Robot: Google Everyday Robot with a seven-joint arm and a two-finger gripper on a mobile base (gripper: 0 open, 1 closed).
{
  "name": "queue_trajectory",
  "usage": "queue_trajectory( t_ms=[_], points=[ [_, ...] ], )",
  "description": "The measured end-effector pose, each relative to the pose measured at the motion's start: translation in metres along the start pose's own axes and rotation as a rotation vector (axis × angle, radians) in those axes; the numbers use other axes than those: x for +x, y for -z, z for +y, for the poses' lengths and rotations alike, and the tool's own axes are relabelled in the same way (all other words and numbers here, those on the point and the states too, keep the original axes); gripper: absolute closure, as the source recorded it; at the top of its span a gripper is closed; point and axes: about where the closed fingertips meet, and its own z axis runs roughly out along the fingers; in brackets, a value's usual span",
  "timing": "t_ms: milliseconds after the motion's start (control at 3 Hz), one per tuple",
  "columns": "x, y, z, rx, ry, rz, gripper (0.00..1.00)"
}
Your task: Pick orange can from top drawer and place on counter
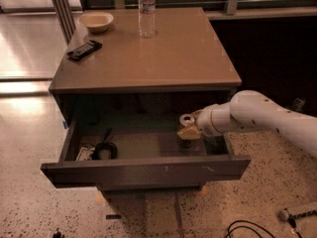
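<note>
Dim warm light, glare on counter (188, 58), jaws in shadowed top drawer (148, 170).

One view only. We look down from high in front of the open top drawer (143, 168), facing its front panel, fairly near; counter (188, 58) and floor (29, 143) both fit. The gripper (189, 131) sits right of centre, inside the drawer, at the orange can (186, 119).
</note>
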Motion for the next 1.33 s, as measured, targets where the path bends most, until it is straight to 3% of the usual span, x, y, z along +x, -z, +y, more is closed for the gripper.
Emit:
queue_trajectory(
  t_ms=[333,667,1000,1333],
  points=[
    [-0.022,0.017,0.003,-0.048,0.022,-0.018,1.00],
    [-0.089,0.066,-0.008,-0.081,0.052,-0.039,1.00],
    [-0.168,0.125,-0.021,-0.072,0.101,-0.023,1.00],
    [-0.188,0.137,-0.021,-0.093,0.124,-0.026,1.00]
  ],
)
